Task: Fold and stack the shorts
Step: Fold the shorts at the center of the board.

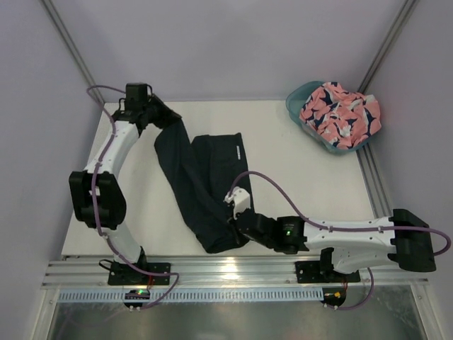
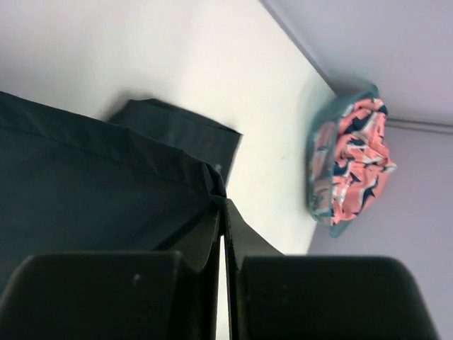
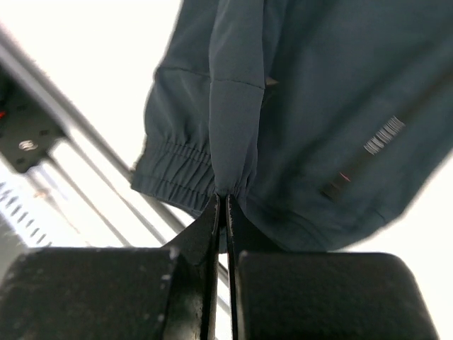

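The dark navy shorts (image 1: 205,185) are stretched diagonally over the white table (image 1: 297,184), lifted at two ends. My left gripper (image 1: 157,112) at the far left is shut on a hem corner of the dark shorts (image 2: 106,191). My right gripper (image 1: 239,225) near the front edge is shut on the gathered waistband of the dark shorts (image 3: 304,120). The salmon pink printed shorts (image 1: 340,113) lie bunched in the teal tub (image 1: 300,99) at the far right; they also show in the left wrist view (image 2: 357,159).
The teal tub's rim (image 2: 315,170) stands at the table's far right corner. Aluminium rails (image 1: 233,273) run along the front edge, below my right gripper. Grey frame posts (image 1: 386,46) rise at the back corners.
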Robot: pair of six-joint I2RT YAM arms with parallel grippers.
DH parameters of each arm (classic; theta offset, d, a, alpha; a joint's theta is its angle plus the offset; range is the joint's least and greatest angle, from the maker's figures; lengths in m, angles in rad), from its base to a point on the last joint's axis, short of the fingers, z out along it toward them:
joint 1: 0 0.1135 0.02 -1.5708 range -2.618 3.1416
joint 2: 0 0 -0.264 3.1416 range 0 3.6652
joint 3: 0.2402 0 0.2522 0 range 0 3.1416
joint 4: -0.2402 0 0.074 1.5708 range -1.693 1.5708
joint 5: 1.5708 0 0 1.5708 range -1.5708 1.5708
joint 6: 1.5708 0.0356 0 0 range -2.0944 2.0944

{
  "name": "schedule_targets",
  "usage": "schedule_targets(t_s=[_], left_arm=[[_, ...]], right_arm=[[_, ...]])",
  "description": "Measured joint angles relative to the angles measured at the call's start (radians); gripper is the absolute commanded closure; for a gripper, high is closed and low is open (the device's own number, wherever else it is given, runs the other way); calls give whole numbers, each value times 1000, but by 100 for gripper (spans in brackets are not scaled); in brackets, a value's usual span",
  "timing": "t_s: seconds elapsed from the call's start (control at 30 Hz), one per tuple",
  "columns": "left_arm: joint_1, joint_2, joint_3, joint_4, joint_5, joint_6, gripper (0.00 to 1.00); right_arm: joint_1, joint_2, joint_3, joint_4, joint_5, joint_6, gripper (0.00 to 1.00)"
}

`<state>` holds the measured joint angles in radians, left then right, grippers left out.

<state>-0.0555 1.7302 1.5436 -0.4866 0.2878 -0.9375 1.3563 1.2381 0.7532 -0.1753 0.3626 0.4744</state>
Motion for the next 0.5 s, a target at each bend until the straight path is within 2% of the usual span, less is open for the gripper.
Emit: schedule_targets(t_s=[0.3, 0.4, 0.5], left_arm=[[-210, 248, 110, 261, 5, -103, 100], [-258, 364, 187, 299, 4, -114, 100], [-302, 510, 341, 296, 17, -121, 100]], right_arm=[[-8, -167, -266, -10, 159, 235, 96], [-8, -188, -322, -15, 191, 299, 96], [-8, -188, -337, -19, 209, 352, 96]])
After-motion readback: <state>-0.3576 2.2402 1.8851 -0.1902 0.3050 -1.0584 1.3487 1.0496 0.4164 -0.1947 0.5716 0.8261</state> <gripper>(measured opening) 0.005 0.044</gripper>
